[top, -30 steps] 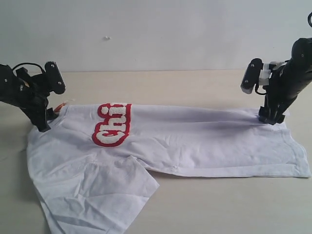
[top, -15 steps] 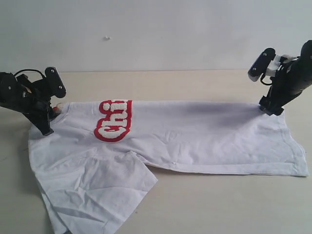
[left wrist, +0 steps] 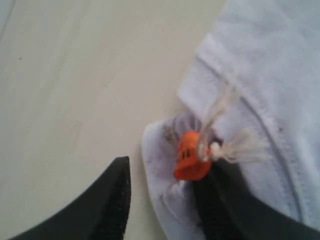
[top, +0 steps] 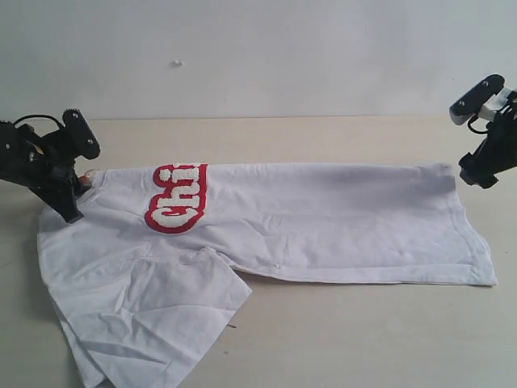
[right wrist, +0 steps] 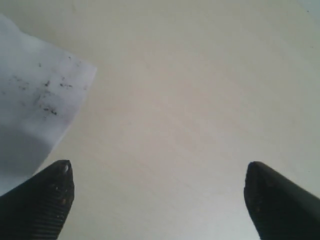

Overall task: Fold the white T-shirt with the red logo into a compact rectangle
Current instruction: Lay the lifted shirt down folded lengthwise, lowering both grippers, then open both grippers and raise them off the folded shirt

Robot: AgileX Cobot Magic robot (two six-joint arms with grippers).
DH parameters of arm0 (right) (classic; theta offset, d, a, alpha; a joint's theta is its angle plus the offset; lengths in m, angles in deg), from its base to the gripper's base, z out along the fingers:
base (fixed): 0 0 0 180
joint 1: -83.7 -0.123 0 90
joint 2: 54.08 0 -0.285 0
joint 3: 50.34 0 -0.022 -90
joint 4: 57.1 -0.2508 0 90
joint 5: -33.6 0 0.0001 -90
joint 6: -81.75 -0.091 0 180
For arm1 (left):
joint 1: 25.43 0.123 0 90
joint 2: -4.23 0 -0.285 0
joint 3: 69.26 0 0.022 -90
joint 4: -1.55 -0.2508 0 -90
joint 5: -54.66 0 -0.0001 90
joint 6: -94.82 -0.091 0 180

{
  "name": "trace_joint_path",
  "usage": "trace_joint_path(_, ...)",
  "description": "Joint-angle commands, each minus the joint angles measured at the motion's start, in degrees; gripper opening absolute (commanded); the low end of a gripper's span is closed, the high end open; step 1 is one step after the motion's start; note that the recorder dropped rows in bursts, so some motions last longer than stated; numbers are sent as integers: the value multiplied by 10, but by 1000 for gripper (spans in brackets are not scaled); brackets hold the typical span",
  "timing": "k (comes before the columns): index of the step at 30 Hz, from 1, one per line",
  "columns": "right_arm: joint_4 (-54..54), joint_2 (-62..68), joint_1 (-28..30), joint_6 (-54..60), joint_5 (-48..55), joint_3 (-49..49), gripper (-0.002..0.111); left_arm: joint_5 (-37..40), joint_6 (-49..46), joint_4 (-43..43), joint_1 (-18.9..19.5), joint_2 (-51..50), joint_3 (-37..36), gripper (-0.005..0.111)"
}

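**Operator:** The white T-shirt (top: pixel 323 218): location?

**Technician:** It lies flat on the worktop (top: pixel 363 323), spanning the exterior view from left to right, with one sleeve spread at lower left. The red logo (top: pixel 176 200) sits left of centre at the top fold, and only "Chi" shows.

**Operator:** Left fingers (left wrist: pixel 112 205)?

**Technician:** They are at the collar, at the left of the frame, partly apart. The bunched collar and the orange tag (left wrist: pixel 192 157) lie between them, against one finger. I cannot tell whether they clamp the cloth.

**Operator:** Right fingers (right wrist: pixel 47 200)?

**Technician:** They are at upper right, spread wide over bare worktop and holding nothing. The shirt's corner lies just beside one finger.
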State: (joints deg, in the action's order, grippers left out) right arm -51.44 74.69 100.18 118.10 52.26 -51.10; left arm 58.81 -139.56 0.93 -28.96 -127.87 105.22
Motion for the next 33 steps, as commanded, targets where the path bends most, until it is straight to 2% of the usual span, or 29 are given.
trace_joint_path(1,-37,-2,-14,38,-2,-4,84,15,62,0,6,7,-3,55)
trace_joint_path(2,-45,-3,-15,51,-1,-4,83,8,72,0,6,12,-3,62)
trace_joint_path(3,-68,-3,-15,62,-1,-4,83,-4,85,0,6,18,-3,74)
trace_joint_path(5,-73,-3,-15,59,3,-4,83,-6,91,0,7,27,-3,88)
trace_joint_path(6,-73,-3,-15,59,9,-4,83,-6,94,0,7,29,-3,91)
trace_joint_path(11,-72,-3,-14,59,29,-4,83,-28,97,0,18,35,-3,91)
trace_joint_path(18,-72,-3,-14,60,68,-4,83,-67,203,0,50,65,-3,91)
trace_joint_path(24,-72,-3,-14,57,86,-4,83,-66,221,0,66,84,-3,90)
trace_joint_path(30,-73,-31,-14,48,88,-5,83,4,236,0,70,93,-3,90)
trace_joint_path(33,-73,-57,-12,-59,106,-13,82,93,238,1,70,102,-3,90)
